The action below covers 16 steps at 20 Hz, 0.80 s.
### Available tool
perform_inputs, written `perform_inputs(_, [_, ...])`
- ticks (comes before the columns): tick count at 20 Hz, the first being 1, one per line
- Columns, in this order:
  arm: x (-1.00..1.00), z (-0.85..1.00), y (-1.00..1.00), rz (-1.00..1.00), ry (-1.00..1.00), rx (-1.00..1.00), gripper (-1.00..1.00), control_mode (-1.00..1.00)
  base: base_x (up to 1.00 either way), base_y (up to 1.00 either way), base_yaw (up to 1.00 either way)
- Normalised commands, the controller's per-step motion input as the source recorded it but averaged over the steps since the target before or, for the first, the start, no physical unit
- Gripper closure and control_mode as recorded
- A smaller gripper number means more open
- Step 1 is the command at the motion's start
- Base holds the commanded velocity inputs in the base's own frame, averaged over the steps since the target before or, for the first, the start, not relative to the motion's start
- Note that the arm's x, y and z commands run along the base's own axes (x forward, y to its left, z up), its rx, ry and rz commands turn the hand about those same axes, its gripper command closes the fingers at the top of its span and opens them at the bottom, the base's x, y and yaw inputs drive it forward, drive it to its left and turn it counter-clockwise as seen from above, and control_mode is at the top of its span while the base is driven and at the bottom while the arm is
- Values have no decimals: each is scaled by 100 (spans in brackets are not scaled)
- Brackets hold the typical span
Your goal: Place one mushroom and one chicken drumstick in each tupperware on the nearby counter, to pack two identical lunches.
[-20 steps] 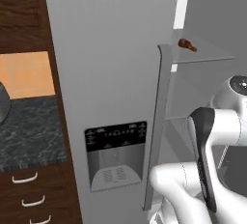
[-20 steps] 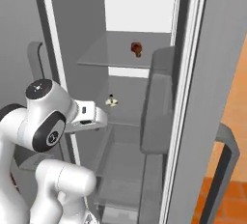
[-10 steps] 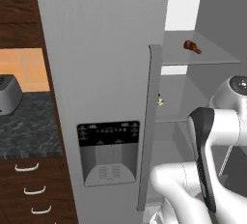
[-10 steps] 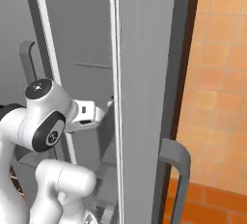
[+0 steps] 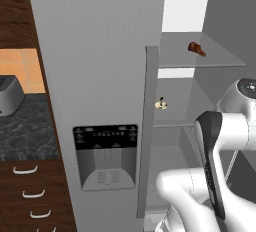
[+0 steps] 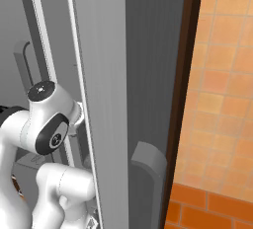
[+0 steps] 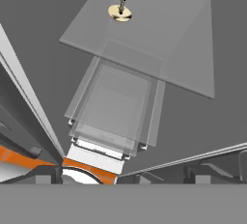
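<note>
In the open fridge, a reddish-brown drumstick [image 5: 196,49] lies on the upper glass shelf. A small beige mushroom [image 5: 161,104] sits on the shelf below, near its front left edge. The hand view looks down on that mushroom [image 7: 120,11] from a distance, with stacked glass shelves beneath it. My gripper [image 7: 124,175] is open and holds nothing, well short of the mushroom. The white arm [image 5: 220,176] rises at the lower right of the left base view. The counter [image 5: 25,126] runs to the left of the fridge. The tupperware is out of view.
The closed left fridge door [image 5: 100,76] carries a dark dispenser panel [image 5: 106,156]. A grey toaster [image 5: 10,93] stands on the counter. The open right fridge door [image 6: 113,99] with its handle [image 6: 148,166] stands close beside the arm. Orange tiled wall [image 6: 222,99] lies to the right.
Both base views have shifted, so the camera has moved. The left door and counter slid left, and the right door now blocks the shelves in the right base view. Food and gripper opening look unchanged.
</note>
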Motion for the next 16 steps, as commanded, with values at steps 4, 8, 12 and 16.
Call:
perform_inputs(4, [0, -13, 0, 0, -2, 0, -100, -100, 0, 0, 0])
perform_inputs(8, [1, -16, -3, 0, -8, 0, -100, -100, 0, 0, 0])
perform_inputs(12, [36, -6, 9, 0, -1, 8, -100, -100, 0, 0, 0])
perform_inputs(16, [75, 0, 3, 0, -1, 24, -100, -100, 0, 0, 0])
